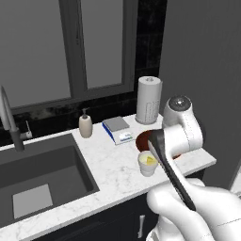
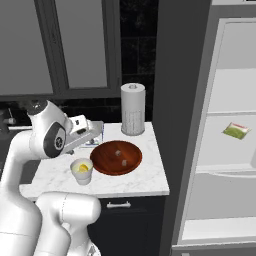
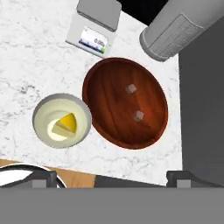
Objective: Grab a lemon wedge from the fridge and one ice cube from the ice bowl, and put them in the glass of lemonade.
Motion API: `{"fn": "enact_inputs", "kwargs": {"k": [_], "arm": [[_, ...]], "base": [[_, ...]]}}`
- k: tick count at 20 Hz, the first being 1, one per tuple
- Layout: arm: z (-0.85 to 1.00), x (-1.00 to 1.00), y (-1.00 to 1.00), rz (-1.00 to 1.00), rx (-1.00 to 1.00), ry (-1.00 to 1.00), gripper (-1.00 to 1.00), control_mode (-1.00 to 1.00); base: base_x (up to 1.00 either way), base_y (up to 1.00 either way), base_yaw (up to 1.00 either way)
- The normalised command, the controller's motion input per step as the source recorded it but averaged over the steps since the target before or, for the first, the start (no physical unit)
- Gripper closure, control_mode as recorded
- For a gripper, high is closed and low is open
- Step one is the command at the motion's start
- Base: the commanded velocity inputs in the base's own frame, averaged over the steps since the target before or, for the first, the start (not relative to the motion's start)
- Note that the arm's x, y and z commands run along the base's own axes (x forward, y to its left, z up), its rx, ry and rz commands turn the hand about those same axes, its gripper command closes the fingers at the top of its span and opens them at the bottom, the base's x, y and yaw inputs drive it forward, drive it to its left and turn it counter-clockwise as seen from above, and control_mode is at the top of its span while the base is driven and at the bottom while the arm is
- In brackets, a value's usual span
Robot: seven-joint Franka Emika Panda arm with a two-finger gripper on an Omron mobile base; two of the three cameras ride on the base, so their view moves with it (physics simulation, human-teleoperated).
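The glass of lemonade [image 3: 62, 120] [image 1: 148, 163] [image 2: 81, 171] stands on the marble counter with the yellow lemon wedge [image 3: 68, 122] [image 2: 83, 168] floating in it. Right beside it is the reddish-brown ice bowl [image 3: 109, 105] [image 2: 106, 161] [image 1: 142, 140], holding two ice cubes [image 3: 130, 89] [image 3: 138, 115]. My gripper [image 3: 111, 179] hangs well above the glass and bowl, open, with its fingertips [image 3: 43, 177] far apart and nothing between them. The fridge [image 2: 225, 160] stands open on the right, showing its white shelves.
A paper towel roll [image 1: 148, 100] [image 2: 133, 115] [image 3: 175, 26] stands behind the bowl, a kitchen scale [image 1: 117, 129] [image 3: 94, 28] next to it. A soap dispenser [image 1: 85, 124], faucet [image 1: 9, 120] and sink [image 1: 37, 174] lie left. A green-yellow packet [image 2: 236, 130] rests on a fridge shelf.
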Motion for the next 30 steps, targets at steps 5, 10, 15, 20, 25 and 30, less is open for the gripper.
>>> {"fn": "enact_inputs", "kwargs": {"k": [5,10,15,20,25,30], "arm": [[0.00,-0.26,0.00,-0.39,0.36,-0.04,-1.00,-1.00],[0.00,-0.13,-0.04,-0.33,0.29,0.00,-1.00,-1.00],[0.00,-0.01,-0.10,-0.23,0.18,0.02,-1.00,-1.00],[0.00,0.03,0.00,-0.08,0.03,0.16,-1.00,-1.00],[0.00,0.26,0.00,-0.01,-0.02,0.15,-1.00,-1.00],[-0.09,0.26,-0.10,-0.03,-0.02,0.12,-1.00,-1.00]], "base": [[0.00,0.00,0.00],[0.00,0.00,0.00],[0.00,0.00,0.00],[0.00,0.00,0.00],[0.00,0.00,0.00],[0.00,0.00,0.00]]}}
